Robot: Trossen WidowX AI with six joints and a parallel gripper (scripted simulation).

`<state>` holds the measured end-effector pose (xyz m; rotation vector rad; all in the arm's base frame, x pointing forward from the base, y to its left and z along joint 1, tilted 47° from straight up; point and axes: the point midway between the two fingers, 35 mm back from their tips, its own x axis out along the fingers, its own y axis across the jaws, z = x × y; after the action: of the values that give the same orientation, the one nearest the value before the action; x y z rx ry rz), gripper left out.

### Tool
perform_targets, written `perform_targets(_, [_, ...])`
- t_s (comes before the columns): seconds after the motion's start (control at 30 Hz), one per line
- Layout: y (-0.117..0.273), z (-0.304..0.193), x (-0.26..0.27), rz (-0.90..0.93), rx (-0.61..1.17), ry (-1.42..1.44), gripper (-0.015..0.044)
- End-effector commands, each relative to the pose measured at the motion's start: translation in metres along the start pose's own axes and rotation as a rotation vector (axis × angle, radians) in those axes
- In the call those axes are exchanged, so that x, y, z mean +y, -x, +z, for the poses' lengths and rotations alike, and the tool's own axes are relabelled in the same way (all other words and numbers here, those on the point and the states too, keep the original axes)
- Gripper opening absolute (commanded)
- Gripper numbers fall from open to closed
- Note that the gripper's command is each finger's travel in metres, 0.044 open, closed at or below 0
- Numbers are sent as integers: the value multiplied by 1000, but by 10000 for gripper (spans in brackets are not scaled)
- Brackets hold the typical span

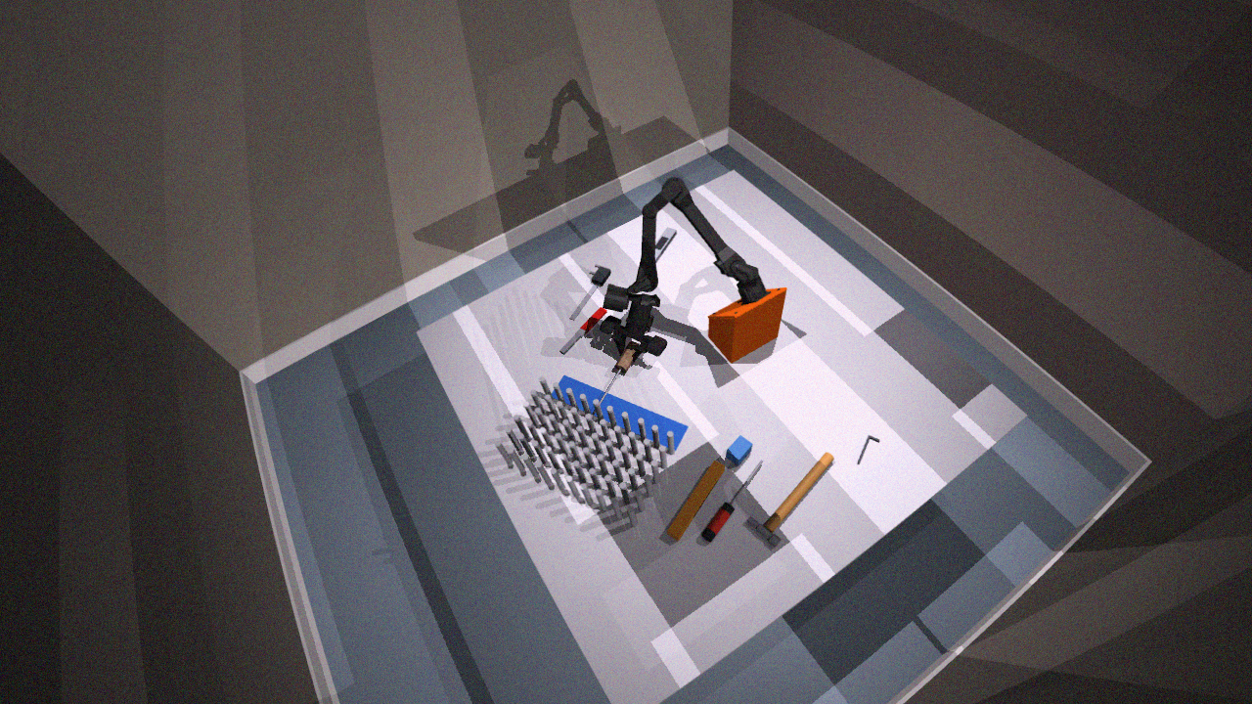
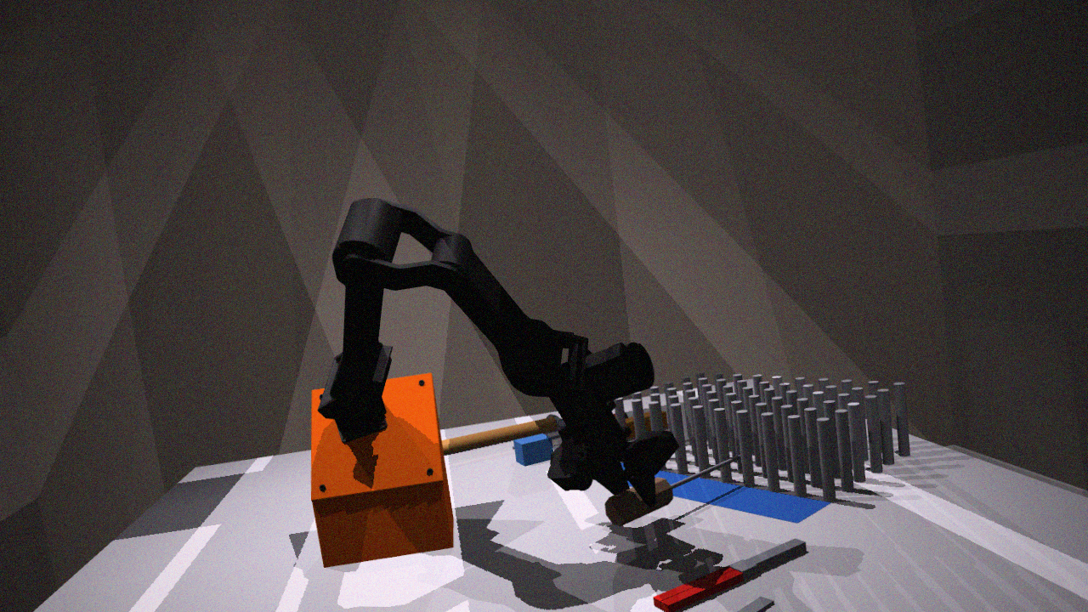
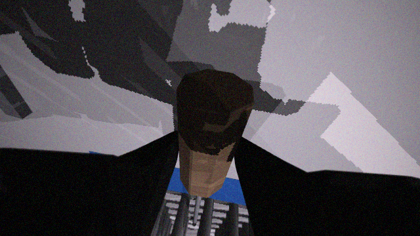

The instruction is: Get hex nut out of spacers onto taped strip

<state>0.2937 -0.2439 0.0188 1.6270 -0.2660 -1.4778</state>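
Observation:
My gripper [image 1: 626,354] [image 2: 641,495] [image 3: 207,139] is shut on the wooden handle [image 3: 205,177] of a thin tool, above the table. The tool's metal shaft [image 1: 609,385] [image 2: 703,473] [image 3: 197,210] slopes over the blue taped strip [image 1: 579,386] [image 2: 790,508] [image 3: 233,191]. Its tip is at the front row of the standing grey spacers [image 1: 670,440] [image 2: 825,456] [image 3: 207,217], and appears between two of them in the wrist view. I cannot tell whether it touches one. The spacers look upright. The hex nut cannot be made out in any view.
An orange base block [image 1: 748,330] [image 2: 380,524] carries the arm. A red-handled tool [image 1: 593,320] [image 2: 699,590] lies beside the hand. Past the field's other side lie a blue block [image 1: 738,451] [image 2: 531,450], wooden bar [image 1: 695,501], screwdriver [image 1: 718,521], hammer [image 1: 801,490] and hex key [image 1: 862,451].

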Motion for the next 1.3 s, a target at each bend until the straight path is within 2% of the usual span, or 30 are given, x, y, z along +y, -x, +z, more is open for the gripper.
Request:
perform_targets(0.0, [-1,-5,3,6,6,-5,0])
perform_targets(1.27, [-12,-30,3,6,7,-6,0])
